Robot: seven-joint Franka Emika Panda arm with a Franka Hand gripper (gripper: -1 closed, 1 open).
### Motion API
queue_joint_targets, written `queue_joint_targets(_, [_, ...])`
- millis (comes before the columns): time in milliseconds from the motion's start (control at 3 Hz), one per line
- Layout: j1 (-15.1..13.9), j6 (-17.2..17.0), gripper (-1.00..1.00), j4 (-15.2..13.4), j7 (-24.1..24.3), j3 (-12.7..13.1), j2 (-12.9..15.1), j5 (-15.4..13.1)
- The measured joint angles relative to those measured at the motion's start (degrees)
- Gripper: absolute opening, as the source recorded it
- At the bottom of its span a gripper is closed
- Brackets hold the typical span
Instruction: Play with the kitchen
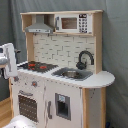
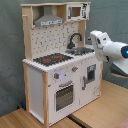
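Observation:
The kitchen (image 1: 60,87) (image 2: 50,75) stands upright in both exterior views, white panels with light wood sides. Its black stovetop (image 1: 37,65) (image 2: 52,59) has red burners, and a sink (image 1: 72,74) (image 2: 82,50) with a black faucet (image 1: 85,57) (image 2: 75,39) lies beside it. A grey hood (image 1: 40,27) and small microwave (image 1: 75,22) sit on top, and the oven door (image 2: 64,95) is closed. My gripper (image 2: 95,38) hovers in front of the kitchen at about faucet height, touching nothing. In the first exterior view it shows at the left edge (image 1: 7,60).
A grey curtain (image 1: 117,60) hangs behind the kitchen. In the second exterior view the kitchen stands on light wooden boards (image 2: 100,112). A white rounded object (image 1: 20,122) shows at the bottom of the first exterior view.

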Motion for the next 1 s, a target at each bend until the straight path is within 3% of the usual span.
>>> queue_joint_targets(667, [-0.04, -8.0, 1.0, 0.85, -8.34, -5.43, 1.36, 0.03])
queue_joint_targets(1000, [-0.27, -11.53, 1.0, 1.66, -12.29, -7.34, 3.96, 0.03])
